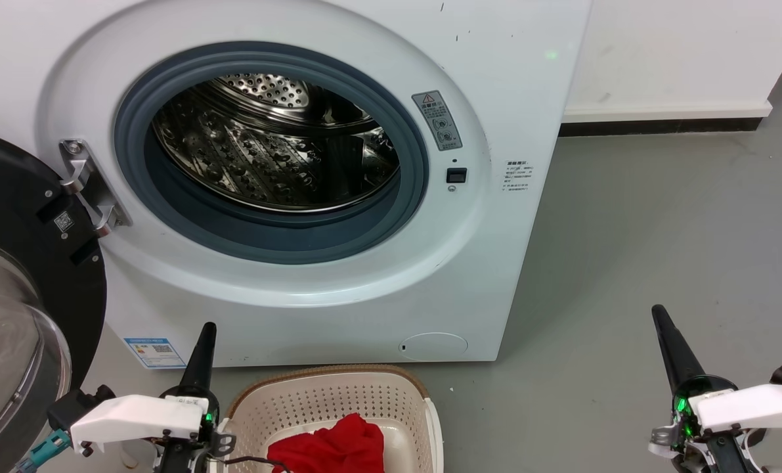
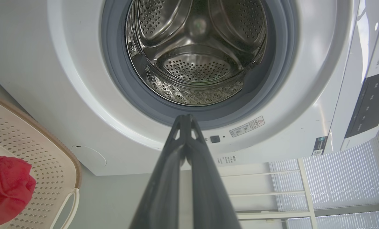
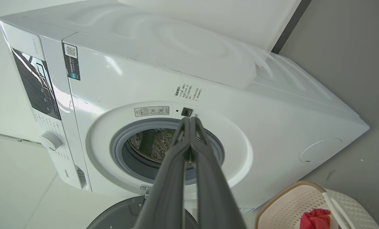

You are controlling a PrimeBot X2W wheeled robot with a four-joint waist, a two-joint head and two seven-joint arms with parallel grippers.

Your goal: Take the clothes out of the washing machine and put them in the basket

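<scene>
The white washing machine (image 1: 338, 295) stands with its door (image 1: 23, 295) swung open to the left. Its steel drum (image 1: 272, 144) shows bare metal, with no fabric visible inside (image 2: 195, 51). Below it the cream basket (image 1: 338, 394) holds red clothes (image 1: 331, 447), also seen as red clothes (image 2: 4, 187) and red clothes (image 3: 315, 218). My left gripper (image 1: 207, 328) is shut beside the basket's left rim, holding nothing. My right gripper (image 1: 658, 312) is shut over the grey floor at the right, fingertips together (image 3: 189, 119).
Grey floor (image 1: 660, 217) stretches right of the washer up to a white wall with a dark skirting (image 1: 660, 125). The open door's glass bowl (image 1: 3, 368) bulges out at the lower left, close to my left arm.
</scene>
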